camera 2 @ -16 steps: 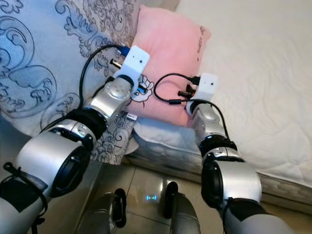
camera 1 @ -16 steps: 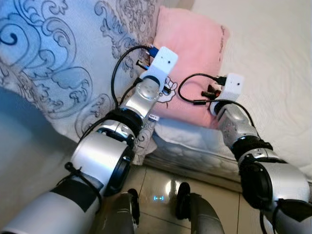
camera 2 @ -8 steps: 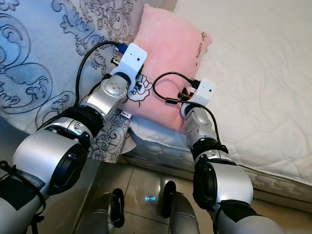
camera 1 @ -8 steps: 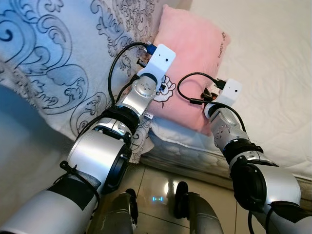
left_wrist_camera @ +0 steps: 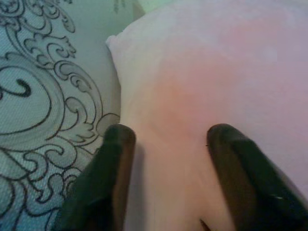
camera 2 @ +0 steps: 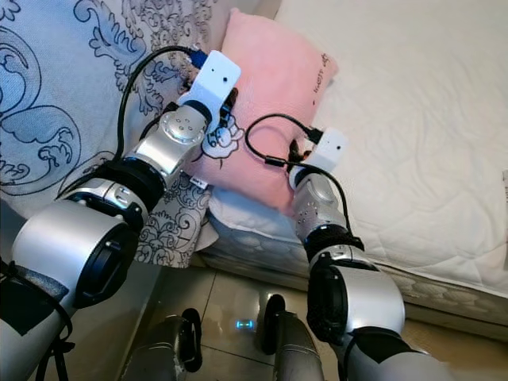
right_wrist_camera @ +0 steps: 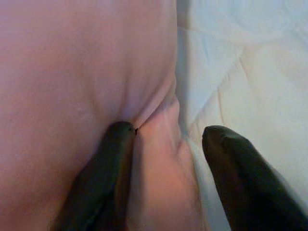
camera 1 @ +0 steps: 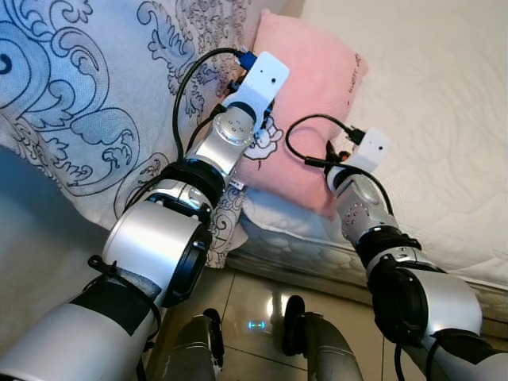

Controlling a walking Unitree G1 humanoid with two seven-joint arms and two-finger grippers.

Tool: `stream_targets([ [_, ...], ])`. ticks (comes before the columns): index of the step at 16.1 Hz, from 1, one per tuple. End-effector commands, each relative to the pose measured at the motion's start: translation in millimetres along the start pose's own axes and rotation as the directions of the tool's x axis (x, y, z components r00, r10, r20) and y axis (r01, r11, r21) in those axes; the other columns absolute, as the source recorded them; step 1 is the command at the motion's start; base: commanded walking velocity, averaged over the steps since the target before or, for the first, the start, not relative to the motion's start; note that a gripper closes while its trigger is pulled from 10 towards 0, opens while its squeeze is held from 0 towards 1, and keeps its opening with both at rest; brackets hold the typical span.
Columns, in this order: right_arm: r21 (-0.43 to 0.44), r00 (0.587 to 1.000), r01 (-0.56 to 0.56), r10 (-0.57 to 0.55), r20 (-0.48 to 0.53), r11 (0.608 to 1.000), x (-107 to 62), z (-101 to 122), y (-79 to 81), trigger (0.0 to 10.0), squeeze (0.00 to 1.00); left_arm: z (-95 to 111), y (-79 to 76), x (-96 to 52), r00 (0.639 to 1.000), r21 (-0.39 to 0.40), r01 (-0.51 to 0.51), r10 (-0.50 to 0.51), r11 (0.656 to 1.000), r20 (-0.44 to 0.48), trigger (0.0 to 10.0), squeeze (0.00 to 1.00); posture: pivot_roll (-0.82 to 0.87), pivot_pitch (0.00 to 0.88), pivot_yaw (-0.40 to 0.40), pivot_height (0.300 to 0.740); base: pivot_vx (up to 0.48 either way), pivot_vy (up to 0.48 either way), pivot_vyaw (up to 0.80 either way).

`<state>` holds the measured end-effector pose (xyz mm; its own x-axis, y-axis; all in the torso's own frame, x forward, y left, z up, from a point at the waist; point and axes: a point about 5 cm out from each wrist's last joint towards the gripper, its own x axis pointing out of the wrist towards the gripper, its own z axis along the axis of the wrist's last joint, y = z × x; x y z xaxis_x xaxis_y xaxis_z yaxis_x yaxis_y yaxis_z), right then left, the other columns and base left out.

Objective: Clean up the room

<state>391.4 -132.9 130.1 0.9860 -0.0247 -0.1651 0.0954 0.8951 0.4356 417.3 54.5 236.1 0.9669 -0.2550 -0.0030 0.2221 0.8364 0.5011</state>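
A pink pillow (camera 1: 317, 87) lies on the bed between a patterned blanket (camera 1: 95, 79) and the white quilted mattress (camera 1: 444, 119). Both my arms reach onto it. My left gripper (left_wrist_camera: 168, 134) is open, its two black fingers (left_wrist_camera: 118, 144) spread flat against the pillow's face near the blanket's edge. My right gripper (right_wrist_camera: 168, 132) is open at the pillow's side next to the mattress. One of its fingers (right_wrist_camera: 118, 139) presses into a crease, and a fold of the pillow's edge sits between the two. From the head views the white wrist mounts (camera 1: 260, 79) hide the fingers.
The bed's quilted edge (camera 1: 302, 250) runs just below the pillow. The blanket hangs over it on the left. Glossy tiled floor (camera 1: 254, 294) and my own legs (camera 1: 317, 341) are at the bottom.
My left gripper has risen a little, and the right one has turned slightly, almost in place. The head view has shifted slightly.
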Motion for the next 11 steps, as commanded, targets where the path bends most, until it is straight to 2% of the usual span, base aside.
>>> stream_targets([
  [1,-0.003,1.0,-0.01,0.01,-0.007,1.0,-1.3,-5,5.8,10.0,1.0,4,2.5,0.8,1.0,0.036,0.009,-0.009,0.999,-0.001,10.0,1.0,0.05,0.25,0.007,0.736,0.0,0.0,0.0],
  [5,0.013,0.999,-0.041,0.041,0.029,0.999,-1.4,-1,16.5,10.0,1.0,-2,7.2,-0.3,1.0,0.04,0.005,-0.005,0.999,0.003,10.0,1.0,0.04,0.175,0.021,0.736,0.0,0.0,0.0],
  [7,0.009,0.996,-0.062,0.062,0.061,0.998,-6.3,-5,24.4,10.0,1.0,-2,8.9,-1.6,0.999,0.047,0.013,-0.015,0.999,0.046,10.0,1.0,0.04,0.151,0.029,0.736,0.0,0.0,0.0],
  [8,-0.005,0.994,-0.071,0.071,0.085,0.997,-10.2,-6,29.1,10.0,1.0,-9,5.8,-3.8,0.998,0.042,0.022,-0.025,0.999,0.061,10.0,1.0,0.06,0.112,0.034,0.736,0.0,0.0,0.0],
  [10,-0.051,0.988,-0.088,0.094,0.124,0.995,-23.2,-10,35.8,10.0,1.0,-42,-7.4,-12.7,0.996,0.008,0.091,-0.091,0.996,0.0,10.0,1.0,0.05,0.078,0.047,0.736,0.0,0.0,0.0],
  [11,-0.056,0.989,-0.084,0.091,0.12,0.995,-25.5,-14,34.5,10.0,1.0,-50,-9.6,-15.0,0.994,-0.003,0.103,-0.103,0.995,-0.02,10.0,1.0,0.05,0.068,0.049,0.736,0.0,0.0,0.0],
])
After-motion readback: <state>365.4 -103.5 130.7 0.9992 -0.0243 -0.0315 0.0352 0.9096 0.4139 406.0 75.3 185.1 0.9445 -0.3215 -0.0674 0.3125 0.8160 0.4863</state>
